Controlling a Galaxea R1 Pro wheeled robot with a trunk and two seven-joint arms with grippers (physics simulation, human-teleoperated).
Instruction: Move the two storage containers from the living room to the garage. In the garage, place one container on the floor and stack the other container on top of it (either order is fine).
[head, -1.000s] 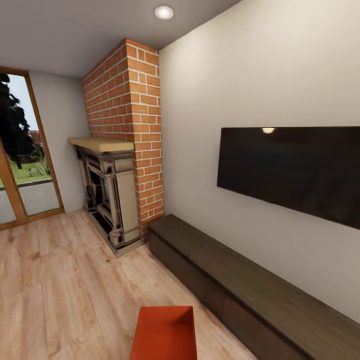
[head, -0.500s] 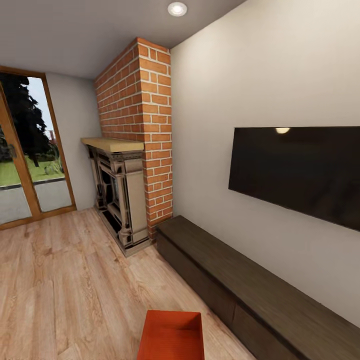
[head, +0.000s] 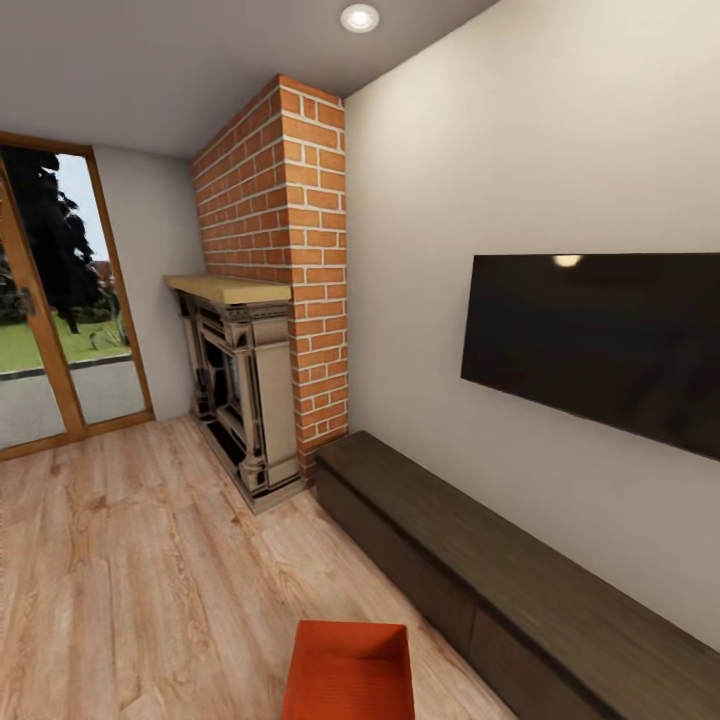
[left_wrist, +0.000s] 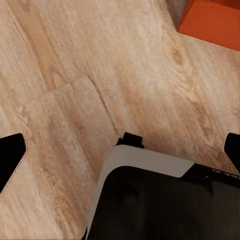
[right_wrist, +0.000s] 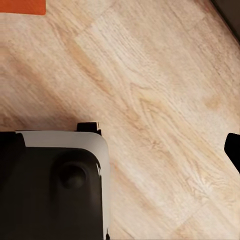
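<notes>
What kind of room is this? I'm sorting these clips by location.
Most likely a living room: a tall red brick chimney rises over an ornate stone fireplace, a large black flat screen hangs above a long dark wood cabinet, and an orange-red open box sits on the light wood plank floor.

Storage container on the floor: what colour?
Plain orange-red storage container, no pattern; clearest in the head view.
</notes>
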